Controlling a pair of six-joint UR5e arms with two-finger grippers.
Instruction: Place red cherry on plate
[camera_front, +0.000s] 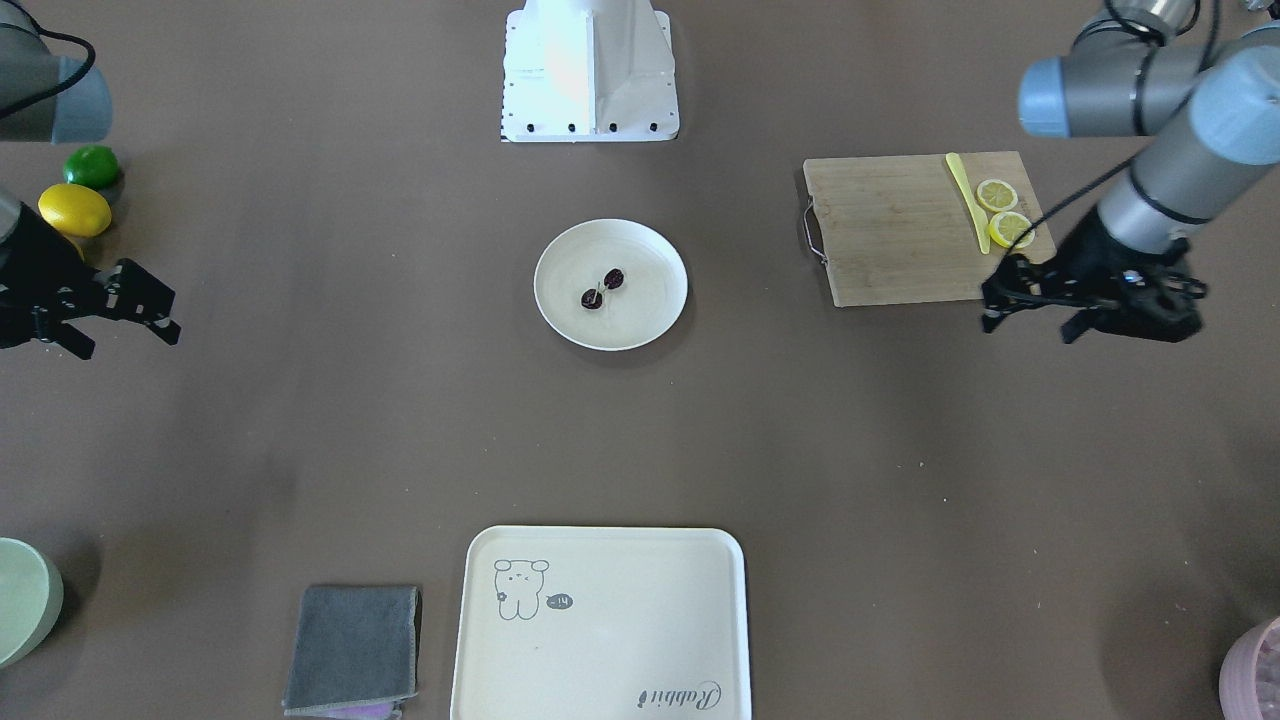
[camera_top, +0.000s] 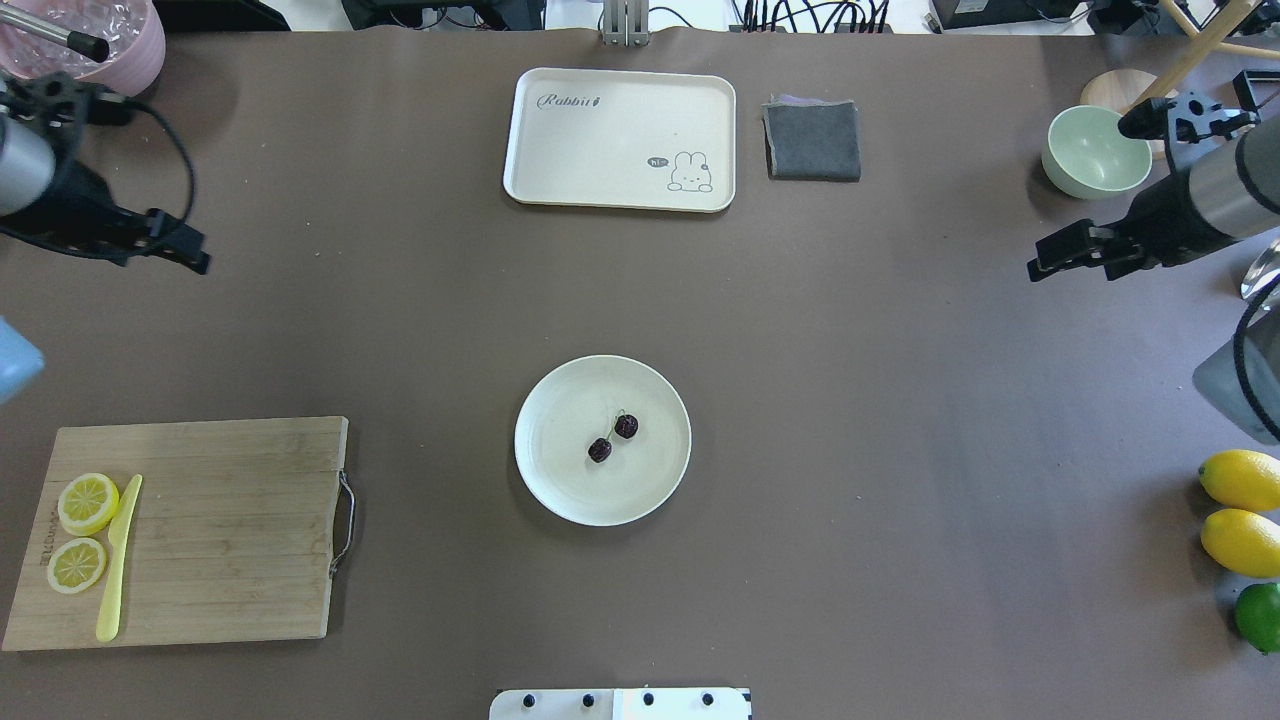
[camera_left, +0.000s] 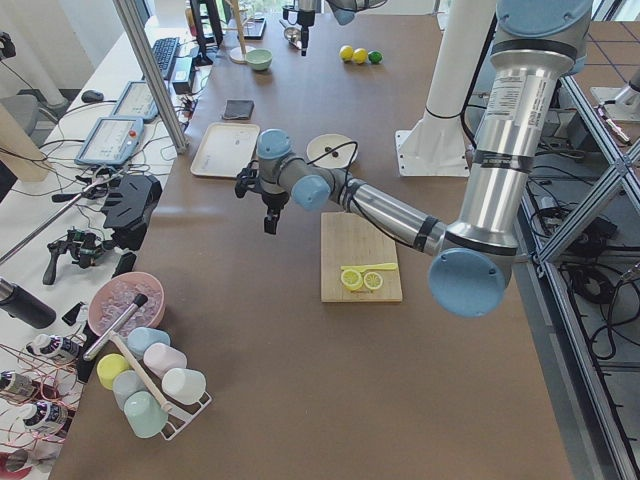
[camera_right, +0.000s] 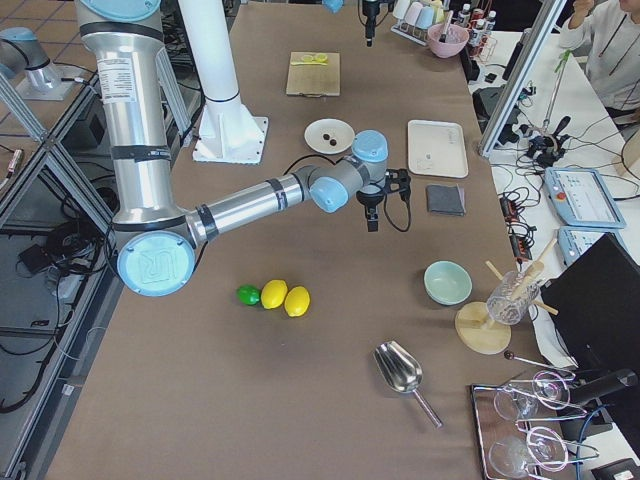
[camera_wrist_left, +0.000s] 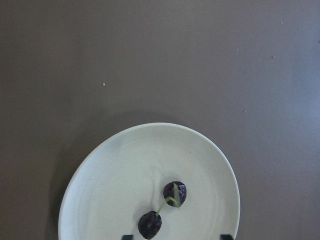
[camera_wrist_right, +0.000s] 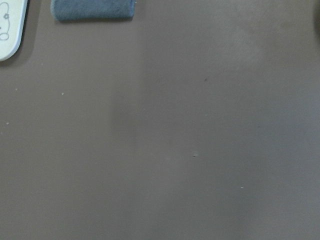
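Observation:
The red cherry (camera_top: 613, 438), two dark maroon fruits on one green stem, lies inside the round cream plate (camera_top: 560, 440) at the table's middle. It also shows on the plate (camera_front: 655, 300) as the cherry (camera_front: 603, 288) in the front-facing view. My left gripper (camera_top: 190, 255) hovers far to the plate's left, open and empty. Its wrist view looks down on the cherry (camera_wrist_left: 165, 209) and the plate (camera_wrist_left: 115, 190). My right gripper (camera_top: 1042, 266) hangs far off on the other side, open and empty, over bare table.
A bear tray (camera_top: 620, 140) and a grey cloth (camera_top: 812, 140) lie at the far edge. A cutting board (camera_top: 230, 530) with lemon slices and a yellow knife is near left. A green bowl (camera_top: 1095, 150), lemons (camera_top: 1240, 480) and a lime (camera_top: 1260, 615) sit right.

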